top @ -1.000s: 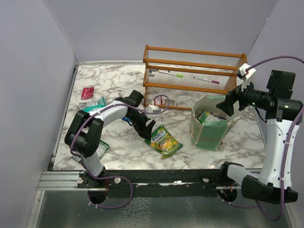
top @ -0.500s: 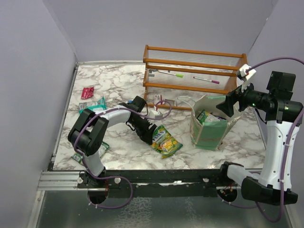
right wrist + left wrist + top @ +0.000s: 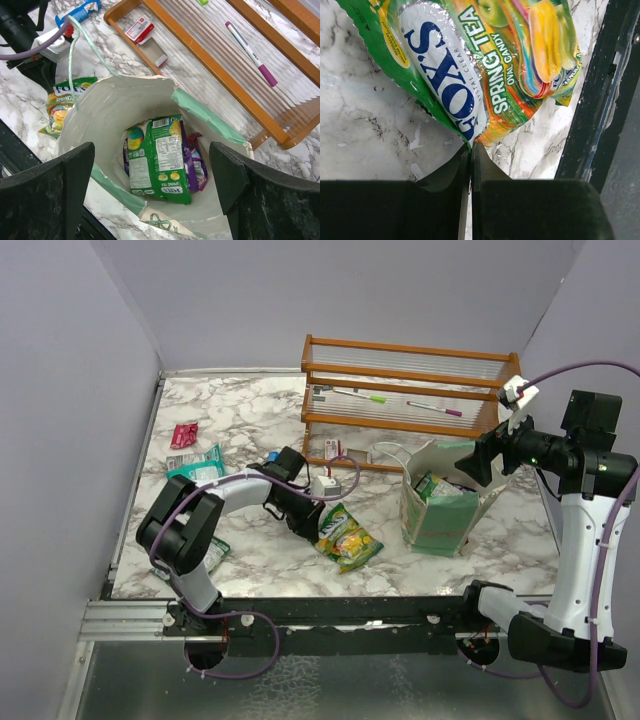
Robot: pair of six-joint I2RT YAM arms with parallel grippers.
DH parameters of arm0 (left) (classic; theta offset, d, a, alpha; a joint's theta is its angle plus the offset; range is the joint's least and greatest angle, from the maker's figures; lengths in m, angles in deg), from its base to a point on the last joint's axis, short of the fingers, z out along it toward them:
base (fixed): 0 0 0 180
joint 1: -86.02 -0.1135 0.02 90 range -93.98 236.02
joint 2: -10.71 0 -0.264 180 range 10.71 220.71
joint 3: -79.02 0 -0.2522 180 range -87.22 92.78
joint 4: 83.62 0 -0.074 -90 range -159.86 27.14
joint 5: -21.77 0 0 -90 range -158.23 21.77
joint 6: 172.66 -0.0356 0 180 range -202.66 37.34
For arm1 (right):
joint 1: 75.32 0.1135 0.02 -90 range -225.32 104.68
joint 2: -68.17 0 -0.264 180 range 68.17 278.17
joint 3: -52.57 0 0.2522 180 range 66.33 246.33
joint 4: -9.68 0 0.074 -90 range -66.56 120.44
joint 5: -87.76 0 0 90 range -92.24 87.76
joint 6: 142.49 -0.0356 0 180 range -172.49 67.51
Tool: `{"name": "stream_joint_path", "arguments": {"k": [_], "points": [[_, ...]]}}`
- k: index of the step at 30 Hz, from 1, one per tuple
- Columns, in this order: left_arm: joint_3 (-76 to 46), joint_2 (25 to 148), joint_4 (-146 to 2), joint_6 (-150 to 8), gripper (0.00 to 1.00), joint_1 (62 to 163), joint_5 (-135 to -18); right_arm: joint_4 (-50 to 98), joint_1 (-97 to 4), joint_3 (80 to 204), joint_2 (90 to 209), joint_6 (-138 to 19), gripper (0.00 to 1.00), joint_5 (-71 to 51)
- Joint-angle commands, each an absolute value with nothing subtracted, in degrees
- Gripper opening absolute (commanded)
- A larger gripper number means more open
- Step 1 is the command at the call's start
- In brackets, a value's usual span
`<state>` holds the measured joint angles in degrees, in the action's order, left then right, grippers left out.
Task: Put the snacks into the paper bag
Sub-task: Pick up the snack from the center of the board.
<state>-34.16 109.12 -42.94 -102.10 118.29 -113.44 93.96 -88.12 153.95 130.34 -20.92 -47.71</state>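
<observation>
This is a robotics lab test cell rather than a home or shop. Plain lavender panels (image 3: 70, 390) box in a marble-patterned tabletop (image 3: 250, 430) on the left, far and right sides. Two robot arms, left (image 3: 230, 485) and right (image 3: 585, 530), are bolted to a black rail (image 3: 350, 610) along the near edge, beside a bare aluminium extrusion (image 3: 120, 620). Loose purple cables (image 3: 590, 363) trail from them. A wooden rack (image 3: 410, 350), a paper bag (image 3: 440, 525) and a green-and-yellow snack packet (image 3: 348, 538) are set out like staged props.

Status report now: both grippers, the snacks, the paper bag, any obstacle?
Left gripper shut on edge of green-and-yellow packet. Right gripper open over paper bag, packets inside. Nothing lies between packet and bag.
</observation>
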Motion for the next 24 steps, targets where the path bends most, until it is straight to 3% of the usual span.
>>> {"name": "stream_joint_path", "arguments": {"k": [1,24], "points": [[-33.78,104.87,-43.19,-105.0,0.0,118.63,-116.14,92.38,-87.89,153.83,129.82,-21.97,0.96,-47.95],[-19.74,86.14,-27.74,-118.52,0.0,118.56,-110.29,88.48,-87.89,157.1,133.32,-24.35,0.91,-63.36]]}}
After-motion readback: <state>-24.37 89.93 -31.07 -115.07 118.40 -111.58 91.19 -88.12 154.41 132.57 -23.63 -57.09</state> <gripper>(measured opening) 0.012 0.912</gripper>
